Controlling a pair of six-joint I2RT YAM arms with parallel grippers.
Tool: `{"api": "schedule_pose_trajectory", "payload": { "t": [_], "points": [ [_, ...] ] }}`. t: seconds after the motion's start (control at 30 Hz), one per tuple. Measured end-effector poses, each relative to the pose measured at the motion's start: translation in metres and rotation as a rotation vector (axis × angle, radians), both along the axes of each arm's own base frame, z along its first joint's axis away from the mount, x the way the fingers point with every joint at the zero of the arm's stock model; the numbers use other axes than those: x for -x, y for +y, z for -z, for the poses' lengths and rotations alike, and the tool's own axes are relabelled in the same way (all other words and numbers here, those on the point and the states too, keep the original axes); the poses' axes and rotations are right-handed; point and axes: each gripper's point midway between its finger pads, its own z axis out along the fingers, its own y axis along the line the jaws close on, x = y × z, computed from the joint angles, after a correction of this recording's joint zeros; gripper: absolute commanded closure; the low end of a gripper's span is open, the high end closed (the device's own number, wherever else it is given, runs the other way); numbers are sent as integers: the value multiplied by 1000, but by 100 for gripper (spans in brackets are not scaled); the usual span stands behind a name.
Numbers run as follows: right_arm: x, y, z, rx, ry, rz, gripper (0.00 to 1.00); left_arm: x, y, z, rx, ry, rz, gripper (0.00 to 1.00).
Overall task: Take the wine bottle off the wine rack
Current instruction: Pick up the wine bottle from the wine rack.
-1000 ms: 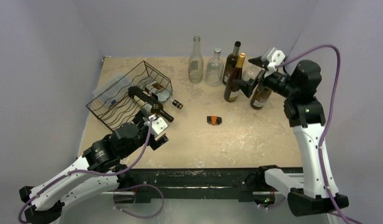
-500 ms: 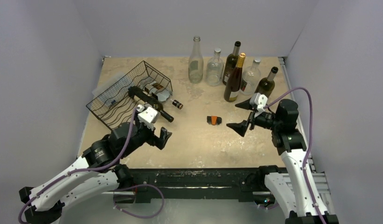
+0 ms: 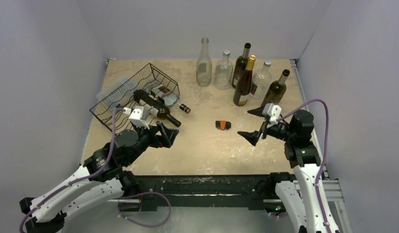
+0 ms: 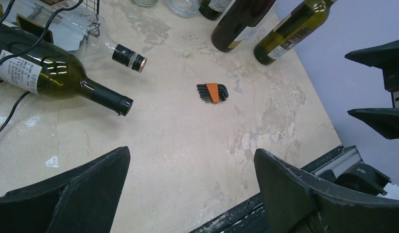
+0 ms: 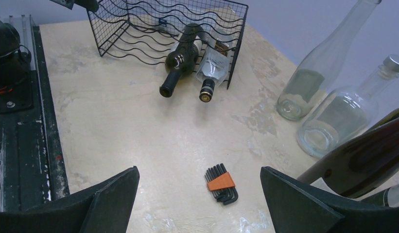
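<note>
Beige tabletop [image 3: 202, 150]: left tool [image 3: 168, 134] hovering beside wine rack [image 3: 124, 99], jaws apart; right tool [image 3: 247, 123] hovering mid-table, apart.

Top view: high behind the arm bases, looking down on the whole tabletop [image 3: 202, 145]. Left wrist: low, close, faces its right edge. Right wrist: low, faces rack [image 5: 168, 29]. All share hex keys [image 4: 213, 92].

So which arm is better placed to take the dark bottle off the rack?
Left. The left gripper hovers open beside the dark bottle lying in the wine rack; the right gripper, also open, sits farther off, beyond the hex keys.
</note>
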Motion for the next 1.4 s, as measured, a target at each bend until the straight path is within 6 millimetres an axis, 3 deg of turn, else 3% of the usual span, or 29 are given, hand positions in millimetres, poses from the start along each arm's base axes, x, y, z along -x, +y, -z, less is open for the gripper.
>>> {"api": "schedule_pose_trajectory", "payload": {
  "t": [0.3, 1.4],
  "points": [
    [-2, -2, 0, 4, -10, 17, 1, -3, 0, -1, 58, 28, -42, 0],
    [-5, -3, 8, 6, -12, 26, 1, -14, -1, 46, 30, 173, -173, 0]
  ]
}}
